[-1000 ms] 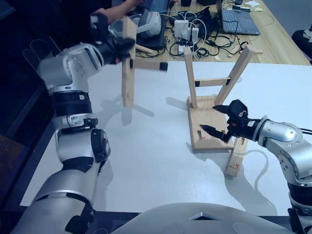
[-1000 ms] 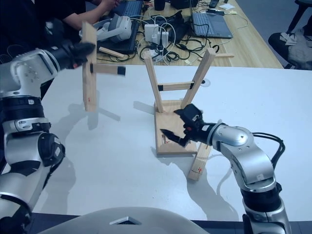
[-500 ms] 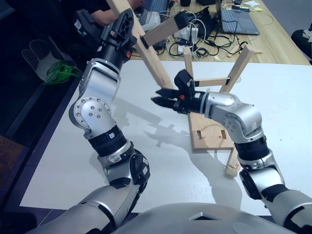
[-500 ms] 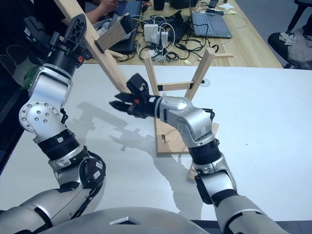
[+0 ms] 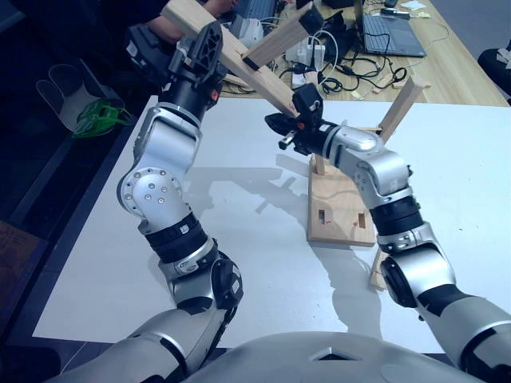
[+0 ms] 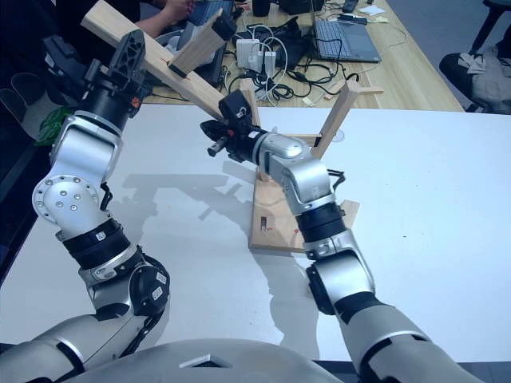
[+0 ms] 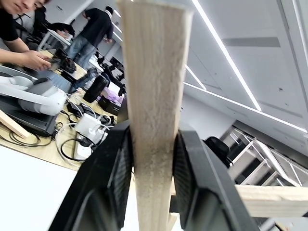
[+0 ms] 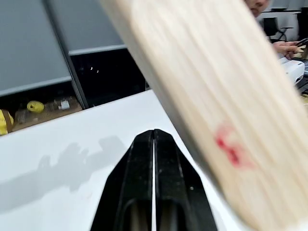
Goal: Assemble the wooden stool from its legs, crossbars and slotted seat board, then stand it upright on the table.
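Stool leg (image 5: 270, 84) with its crossbar (image 5: 283, 33), left eye view: being held high over the far left part of the table (image 5: 239, 263), slanting down toward the right. Being pinched near the upper end by the left gripper (image 5: 209, 49). Lying flatter than half a second ago, lower end riding higher; a full second ago hanging nearly upright.

Right gripper (image 5: 281, 136): hovering just under that lower end, fingers pressed together. Half a second ago spread wide and sitting lower; a second ago down at the seat board.

Slotted seat board (image 5: 339, 223): lying flat on the right part of the table, in the same place as before, carrying an upright leg (image 5: 402, 100) at its far edge.

Right eye view: repeating the same layout, the held leg ending just above the right gripper. Contact between the two not being determinable. Seat board lying below and to the right of both grippers.

Left wrist view: pads (image 7: 120, 168) pressing on both sides of the held leg, wood filling the gap between them.

Right wrist view: fingers (image 8: 142, 192) closed against each other, gripping nothing. Held leg passing close beside them, bearing a red mark (image 8: 228, 147), white table lying beyond.
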`<act>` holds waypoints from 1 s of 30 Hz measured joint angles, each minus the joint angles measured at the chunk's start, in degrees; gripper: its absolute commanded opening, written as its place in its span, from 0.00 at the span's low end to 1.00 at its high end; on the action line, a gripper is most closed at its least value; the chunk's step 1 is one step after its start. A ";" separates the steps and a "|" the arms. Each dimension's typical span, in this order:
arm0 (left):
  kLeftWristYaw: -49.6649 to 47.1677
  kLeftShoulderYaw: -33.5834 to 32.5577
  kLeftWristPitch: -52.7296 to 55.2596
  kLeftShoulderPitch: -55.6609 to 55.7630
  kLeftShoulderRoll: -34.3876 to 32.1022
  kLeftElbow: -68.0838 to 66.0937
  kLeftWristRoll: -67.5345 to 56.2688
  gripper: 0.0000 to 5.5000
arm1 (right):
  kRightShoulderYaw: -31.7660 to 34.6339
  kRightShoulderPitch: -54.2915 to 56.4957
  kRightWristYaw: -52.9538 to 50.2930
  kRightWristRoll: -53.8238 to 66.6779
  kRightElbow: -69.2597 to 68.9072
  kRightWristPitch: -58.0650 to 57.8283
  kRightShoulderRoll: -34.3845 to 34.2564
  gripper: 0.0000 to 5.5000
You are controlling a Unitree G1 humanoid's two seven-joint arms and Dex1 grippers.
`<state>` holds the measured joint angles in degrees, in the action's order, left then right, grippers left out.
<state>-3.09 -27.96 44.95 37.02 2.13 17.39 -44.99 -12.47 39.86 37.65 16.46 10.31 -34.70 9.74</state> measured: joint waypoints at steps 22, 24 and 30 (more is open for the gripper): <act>-5.45 3.96 -13.14 -3.51 -2.42 -0.29 4.94 0.19 | -18.53 -12.08 13.95 -12.48 -14.69 -12.09 24.61 0.00; -3.84 5.36 -10.78 -4.89 -4.54 -0.13 4.39 0.19 | -17.79 -11.64 12.87 -12.45 -12.22 -11.16 22.32 0.00; 1.30 8.91 -1.45 -8.69 -9.54 1.18 -0.57 0.19 | -8.46 -14.16 7.61 -7.89 -7.18 -9.61 14.74 0.00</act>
<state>-1.80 -19.05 43.50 28.33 -7.41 18.57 -45.56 -20.94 25.70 45.26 8.57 3.13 -44.31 24.48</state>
